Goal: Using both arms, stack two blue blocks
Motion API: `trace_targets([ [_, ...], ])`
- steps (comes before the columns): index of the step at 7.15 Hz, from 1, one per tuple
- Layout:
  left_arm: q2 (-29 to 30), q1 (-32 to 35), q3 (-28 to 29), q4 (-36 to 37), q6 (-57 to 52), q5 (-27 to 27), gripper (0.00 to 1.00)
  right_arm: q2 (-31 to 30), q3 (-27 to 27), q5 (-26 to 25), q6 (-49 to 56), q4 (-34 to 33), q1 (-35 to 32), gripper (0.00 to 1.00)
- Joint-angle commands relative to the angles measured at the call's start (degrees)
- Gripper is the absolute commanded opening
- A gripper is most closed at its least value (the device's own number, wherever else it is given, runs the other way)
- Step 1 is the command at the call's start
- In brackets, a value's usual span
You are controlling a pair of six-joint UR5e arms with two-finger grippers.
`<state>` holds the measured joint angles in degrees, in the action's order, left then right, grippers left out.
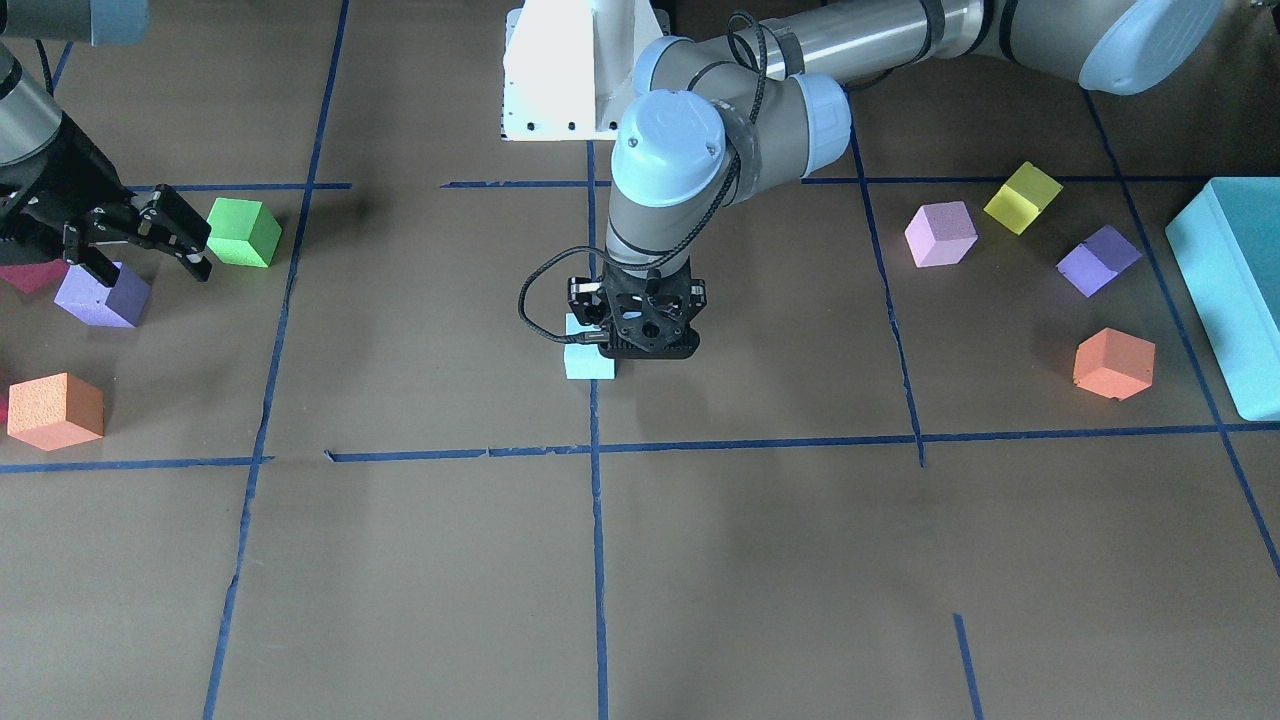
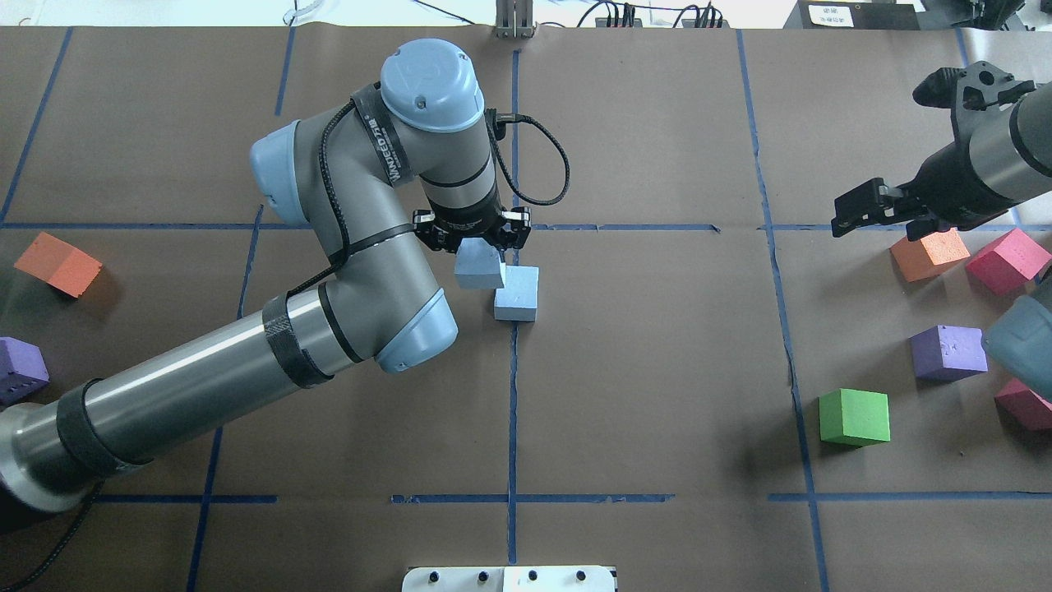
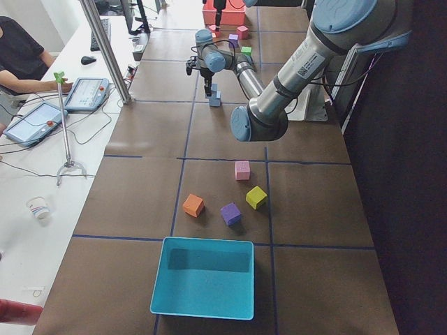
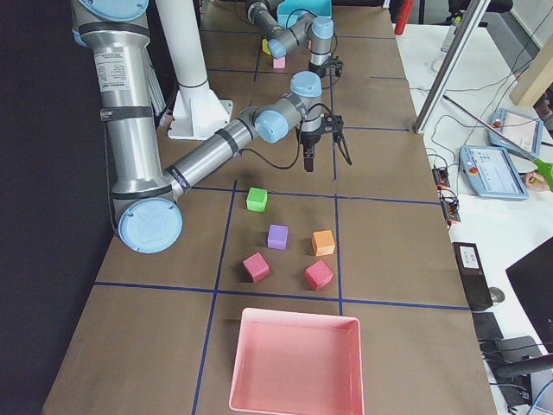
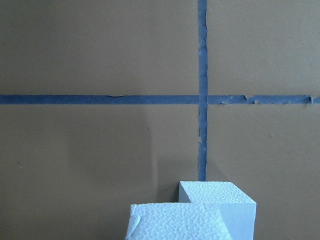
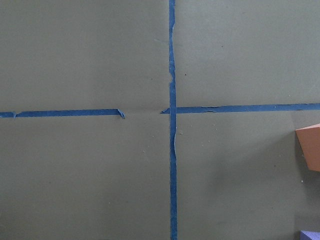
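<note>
My left gripper [image 2: 474, 240] is shut on one pale blue block [image 2: 479, 266] and holds it a little above the table near the centre cross of blue tape. The second blue block [image 2: 517, 293] rests on the table just beside and below it, offset to the right in the overhead view. In the left wrist view the held block [image 5: 175, 222] fills the bottom edge, with the other block [image 5: 222, 200] just beyond it. In the front view the left gripper [image 1: 645, 335] hides most of the held block above the resting block [image 1: 590, 362]. My right gripper [image 2: 859, 212] is open and empty, hovering by an orange cube [image 2: 929, 253].
Green [image 2: 855, 417], purple [image 2: 948, 352] and red [image 2: 1009, 260] cubes lie on the right side. Orange [image 2: 57, 263] and purple [image 2: 20, 367] cubes lie at the left, with pink [image 1: 940, 233] and yellow [image 1: 1022, 197] cubes and a teal box [image 1: 1235, 290]. A pink tray [image 4: 294, 363] stands at the right end.
</note>
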<state>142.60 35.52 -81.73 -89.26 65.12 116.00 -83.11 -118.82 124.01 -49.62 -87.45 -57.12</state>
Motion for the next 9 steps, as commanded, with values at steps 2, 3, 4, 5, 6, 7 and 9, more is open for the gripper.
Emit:
trace_targets([
  [2,2.9,-2.3,3.6,0.0,2.3,-2.0,0.26,-0.4,-0.2,0.0,-0.2,0.0,0.0,1.0],
  [3,3.7,-2.3,4.4,0.0,2.3,-1.9,0.26,-0.4,-0.2,0.0,-0.4,0.0,0.1,1.0],
  [4,5.1,-2.3,6.0,0.0,2.3,-1.9,0.26,-0.4,-0.1,0.0,-0.4,0.0,0.1,1.0],
  [5,6.3,-2.3,7.8,0.0,2.2,-1.9,0.26,-0.6,-0.1,0.0,-0.4,0.0,0.1,1.0],
  [6,6.1,-2.3,8.1,0.0,2.2,-2.0,0.28,-0.7,0.1,-0.1,-0.4,0.0,0.1,1.0],
  [7,6.3,-2.3,8.3,0.0,2.2,-2.0,0.28,-0.7,0.2,-0.1,-0.3,0.0,0.1,1.0],
  [9,6.0,-2.3,8.3,0.0,2.2,-2.0,0.29,-0.7,0.2,-0.1,-0.5,0.0,0.1,1.0],
])
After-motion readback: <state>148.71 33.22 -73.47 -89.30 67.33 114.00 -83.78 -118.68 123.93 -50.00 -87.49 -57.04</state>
